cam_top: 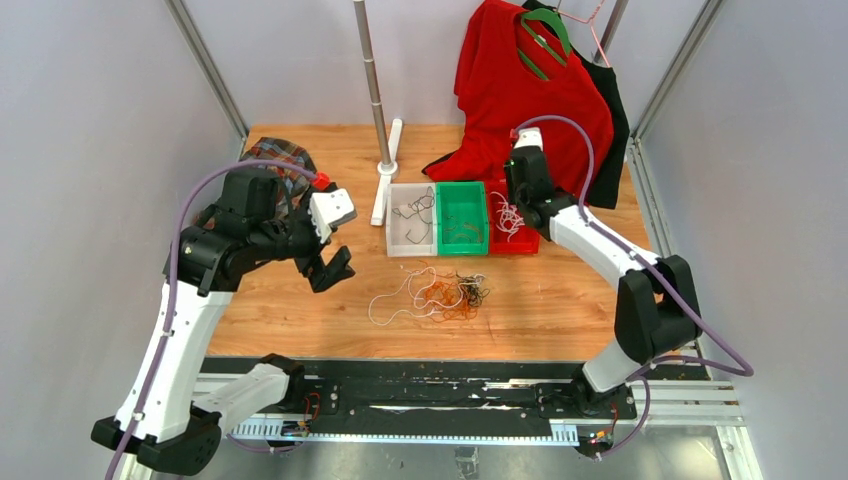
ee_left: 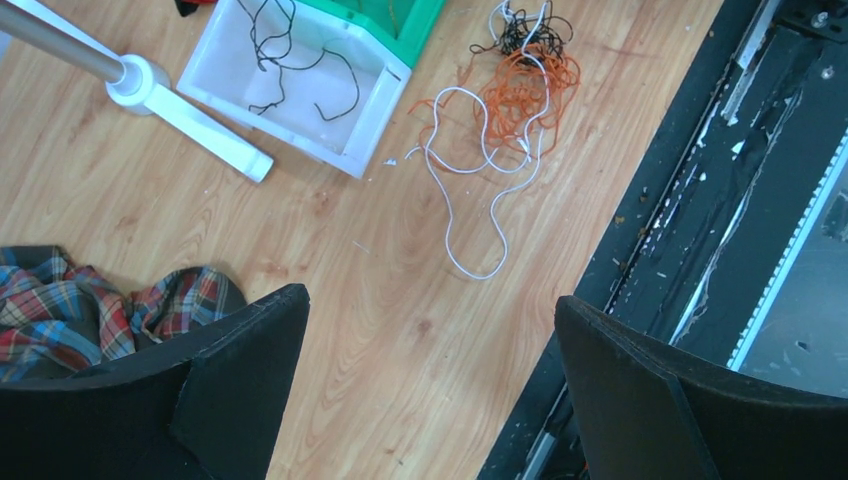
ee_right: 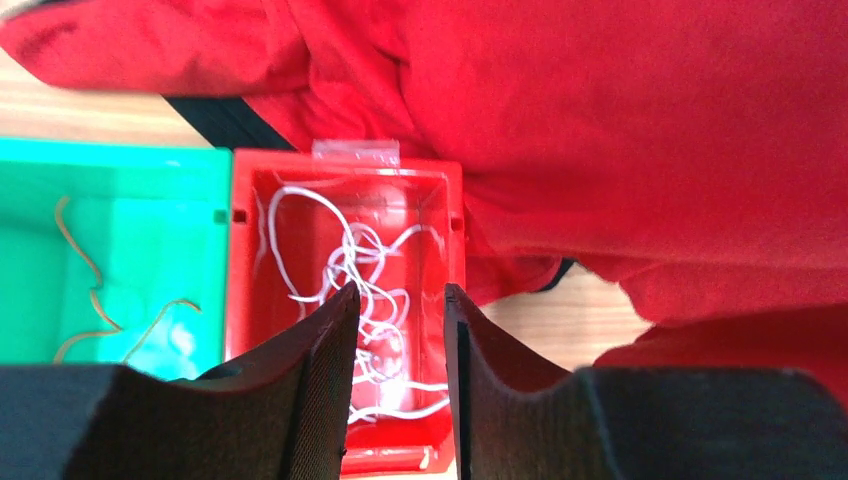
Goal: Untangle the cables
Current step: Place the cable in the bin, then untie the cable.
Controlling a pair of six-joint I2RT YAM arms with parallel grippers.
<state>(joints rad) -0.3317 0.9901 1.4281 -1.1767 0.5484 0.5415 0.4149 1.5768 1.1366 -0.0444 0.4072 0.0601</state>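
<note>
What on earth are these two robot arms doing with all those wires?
A mixed tangle of white, orange and black cables lies on the table, apparently being sorted by colour. The right gripper hangs slightly open over the red bin, which holds white cables. The left gripper hovers wide open and empty.

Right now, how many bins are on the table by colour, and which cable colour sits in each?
White bin: 1, holding black cables
Green bin: 1, holding orange-brown cables
Red bin: 1, holding white cables
Total: 3 bins
</note>
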